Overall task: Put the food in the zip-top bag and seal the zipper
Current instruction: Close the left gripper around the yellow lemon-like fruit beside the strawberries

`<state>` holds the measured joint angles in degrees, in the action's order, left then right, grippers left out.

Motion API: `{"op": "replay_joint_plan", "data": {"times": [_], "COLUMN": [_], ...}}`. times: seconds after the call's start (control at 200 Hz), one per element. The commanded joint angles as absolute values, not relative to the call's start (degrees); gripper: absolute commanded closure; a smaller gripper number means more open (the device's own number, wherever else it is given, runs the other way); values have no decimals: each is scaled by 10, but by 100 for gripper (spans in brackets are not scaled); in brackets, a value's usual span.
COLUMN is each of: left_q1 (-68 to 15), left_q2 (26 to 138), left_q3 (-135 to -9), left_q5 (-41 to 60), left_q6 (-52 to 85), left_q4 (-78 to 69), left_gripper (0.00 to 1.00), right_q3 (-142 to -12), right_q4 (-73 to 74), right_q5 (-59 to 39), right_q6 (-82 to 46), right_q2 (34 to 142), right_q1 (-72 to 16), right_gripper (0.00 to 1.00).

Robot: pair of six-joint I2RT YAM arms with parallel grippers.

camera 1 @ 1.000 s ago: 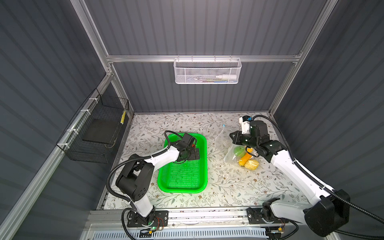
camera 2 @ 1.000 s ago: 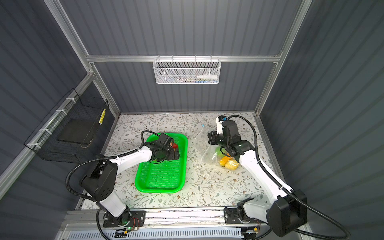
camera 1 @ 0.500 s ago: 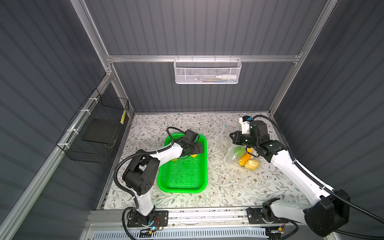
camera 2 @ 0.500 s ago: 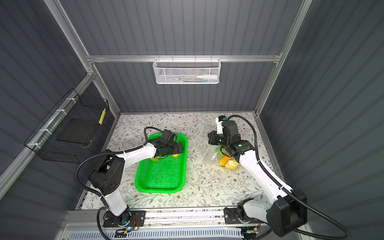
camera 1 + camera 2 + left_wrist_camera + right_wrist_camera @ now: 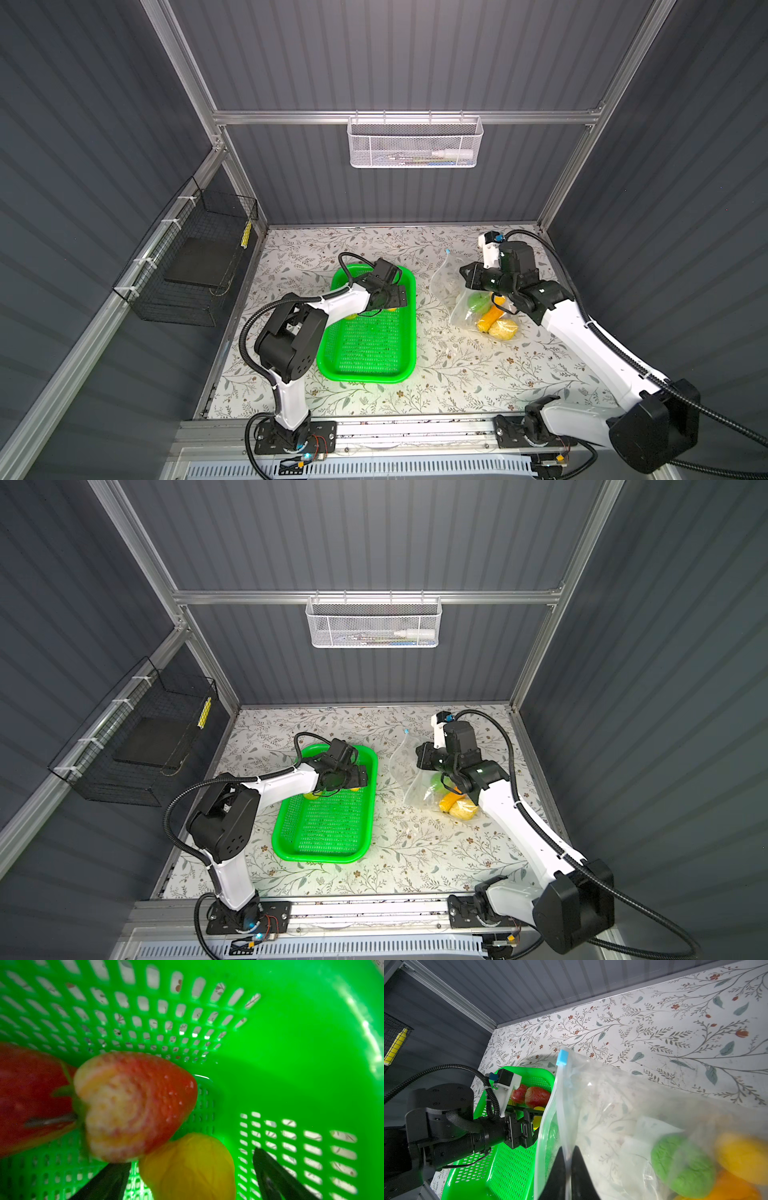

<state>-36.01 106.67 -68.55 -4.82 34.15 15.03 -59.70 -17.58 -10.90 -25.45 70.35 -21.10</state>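
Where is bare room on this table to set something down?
Free: table front, between green basket and rail; the back strip along the wall. Crowded: the basket's far end under the left end effector; around the bag.

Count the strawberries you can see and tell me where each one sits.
1. It lies at the green basket's far end, next to the yellow fruit. The left arm may hide more.
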Motion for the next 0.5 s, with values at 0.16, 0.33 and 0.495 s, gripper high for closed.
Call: {"op": "replay_joint_plan", "data": {"times": [0.16, 0.33, 0.495], "left_q1": [-359, -359, -359], "left_q2": [1073, 1064, 1031], "left_q3": [-682, -678, -652], "left_q5": [-83, -73, -68], "left_q6": [318, 312, 297], "left_q4": [165, 180, 206], "left_gripper": [18, 27, 28], "right_q3": [-605, -605, -605], "right_q4": [-179, -182, -181], "right_q5": [-103, -100, -99], "right_q6": [-250, -249, -248], "right_q2": [701, 696, 694], "right_q1": [-214, -214, -214], "right_gripper": [90, 90, 90]}}
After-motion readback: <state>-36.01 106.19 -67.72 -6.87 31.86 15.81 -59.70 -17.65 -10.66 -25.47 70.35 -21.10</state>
